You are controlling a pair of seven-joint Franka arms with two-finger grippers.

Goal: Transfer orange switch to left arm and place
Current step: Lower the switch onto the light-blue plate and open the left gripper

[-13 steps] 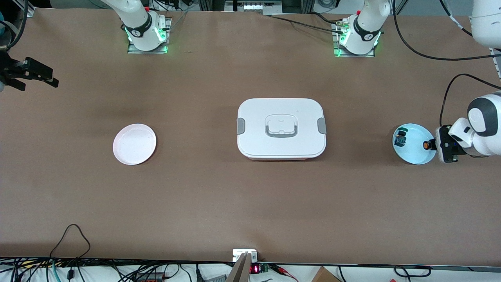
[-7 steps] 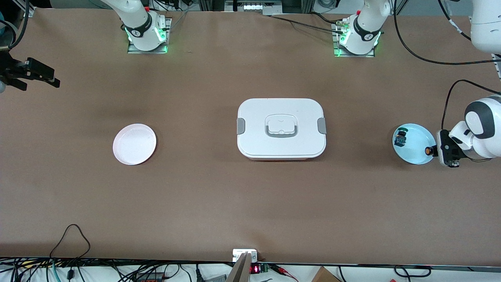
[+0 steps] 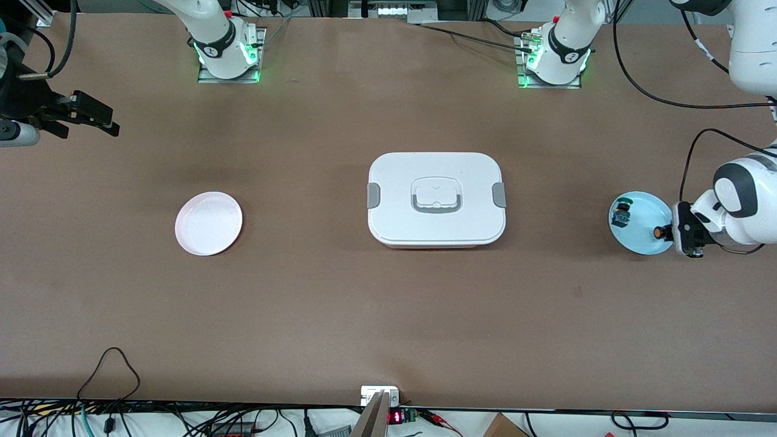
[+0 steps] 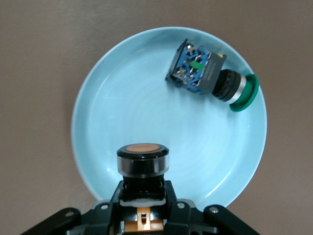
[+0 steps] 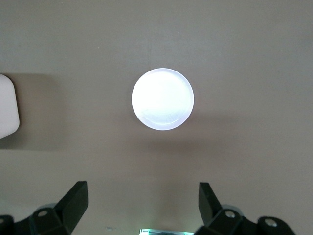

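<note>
The orange switch (image 3: 658, 232) is a small black cylinder with an orange cap. My left gripper (image 3: 668, 232) is shut on it and holds it over the edge of the light blue plate (image 3: 640, 240). In the left wrist view the switch (image 4: 143, 161) sticks out from between the jaws of the left gripper (image 4: 143, 198). My right gripper (image 3: 100, 121) is open and empty, up over the table at the right arm's end; the right wrist view also shows it (image 5: 142, 200). The white box (image 3: 436, 199) stands mid-table between the arms.
A dark switch with green and blue parts (image 3: 621, 212) lies in the light blue plate (image 4: 122, 98); it also shows in the left wrist view (image 4: 208, 76). An empty pink plate (image 3: 208, 223) lies toward the right arm's end, below the right gripper's camera (image 5: 162, 99). A corner of the box (image 5: 7, 110) shows there.
My right gripper has moved toward the middle of the table. My left gripper, still holding the orange switch, has shifted slightly over the blue plate's edge and its wrist has turned.
</note>
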